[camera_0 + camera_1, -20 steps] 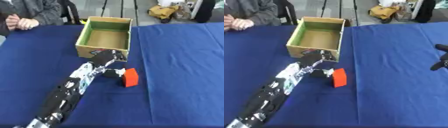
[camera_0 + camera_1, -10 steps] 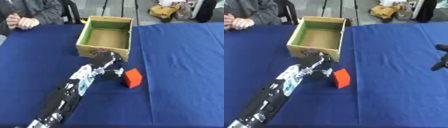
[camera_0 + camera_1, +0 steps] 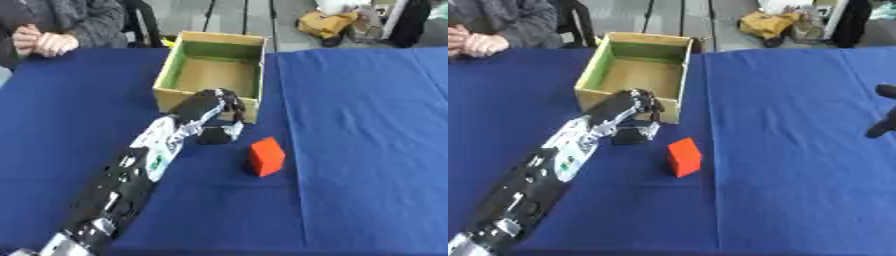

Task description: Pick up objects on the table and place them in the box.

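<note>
The box stands on the table, toward its far side. The left hand is just before the box's near wall, perhaps touching it, and the block lies nearer and to the right, apart from it. The right hand shows at the table's right edge.

Table covered in blue cloth, seam running front to back right of centre. Open cardboard box with green inner walls sits on it toward the far edge. Orange block stands on the cloth nearer, right of the box's front corner, apart from it.
</note>
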You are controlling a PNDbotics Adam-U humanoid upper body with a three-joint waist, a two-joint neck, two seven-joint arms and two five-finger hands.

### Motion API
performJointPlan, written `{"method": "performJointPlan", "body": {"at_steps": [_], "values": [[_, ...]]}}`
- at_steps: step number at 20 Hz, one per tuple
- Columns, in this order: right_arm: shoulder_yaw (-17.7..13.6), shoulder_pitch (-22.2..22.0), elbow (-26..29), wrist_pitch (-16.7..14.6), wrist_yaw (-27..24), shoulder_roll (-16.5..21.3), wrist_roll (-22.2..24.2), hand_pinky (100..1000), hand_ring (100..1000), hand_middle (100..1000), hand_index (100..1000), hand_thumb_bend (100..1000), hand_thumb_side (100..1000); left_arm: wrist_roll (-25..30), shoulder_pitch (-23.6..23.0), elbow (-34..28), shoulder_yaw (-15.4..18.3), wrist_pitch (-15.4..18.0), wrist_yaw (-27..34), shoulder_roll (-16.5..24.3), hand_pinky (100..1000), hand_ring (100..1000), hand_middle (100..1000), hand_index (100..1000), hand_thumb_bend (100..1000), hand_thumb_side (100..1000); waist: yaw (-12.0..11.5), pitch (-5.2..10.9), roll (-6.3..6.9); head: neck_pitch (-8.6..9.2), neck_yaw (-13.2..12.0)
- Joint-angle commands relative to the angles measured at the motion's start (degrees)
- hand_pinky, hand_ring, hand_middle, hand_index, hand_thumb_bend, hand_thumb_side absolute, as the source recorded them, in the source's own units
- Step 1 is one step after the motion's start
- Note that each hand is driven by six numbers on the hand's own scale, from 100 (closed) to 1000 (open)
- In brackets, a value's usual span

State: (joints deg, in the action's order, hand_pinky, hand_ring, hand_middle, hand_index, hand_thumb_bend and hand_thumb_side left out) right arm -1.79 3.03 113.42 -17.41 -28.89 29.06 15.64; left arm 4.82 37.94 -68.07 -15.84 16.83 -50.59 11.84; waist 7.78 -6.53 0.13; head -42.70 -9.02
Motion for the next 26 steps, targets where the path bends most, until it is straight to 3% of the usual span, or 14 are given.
{"method": "performJointPlan", "body": {"at_steps": [1,10,20,24,26], "values": [[-0.83,0.44,1.17,-0.30,-0.45,1.94,-0.06,531,866,555,484,100,660,0.75,0.91,-2.61,-0.28,-0.46,1.66,1.37,550,617,592,736,411,642,-0.08,0.61,-0.37,0.75,-0.09],[-3.84,-0.63,1.17,-1.57,-0.81,2.86,-1.75,553,865,566,498,100,655,-0.31,-0.04,-7.62,-0.16,-0.91,4.84,2.85,543,610,582,728,358,583,0.01,0.58,-0.33,0.99,-0.20],[-16.24,-7.35,1.17,-5.52,-3.25,5.76,-10.43,552,843,566,512,100,629,0.88,0.70,-10.24,-1.46,-0.76,7.65,3.09,545,615,587,730,347,598,0.42,0.25,-0.51,1.13,-1.15],[-17.82,-8.63,1.17,-5.13,-2.23,5.44,-14.19,552,843,566,513,100,632,2.17,1.31,-10.15,-2.55,0.24,8.53,2.74,553,622,593,735,381,599,0.58,0.24,-0.37,1.03,-1.20],[-17.76,-8.70,1.17,-5.20,-1.34,5.47,-16.07,552,842,566,513,100,631,3.00,1.80,-10.21,-3.31,1.03,8.71,2.41,556,623,595,737,440,596,0.72,0.22,-0.32,1.00,-1.30]]}}
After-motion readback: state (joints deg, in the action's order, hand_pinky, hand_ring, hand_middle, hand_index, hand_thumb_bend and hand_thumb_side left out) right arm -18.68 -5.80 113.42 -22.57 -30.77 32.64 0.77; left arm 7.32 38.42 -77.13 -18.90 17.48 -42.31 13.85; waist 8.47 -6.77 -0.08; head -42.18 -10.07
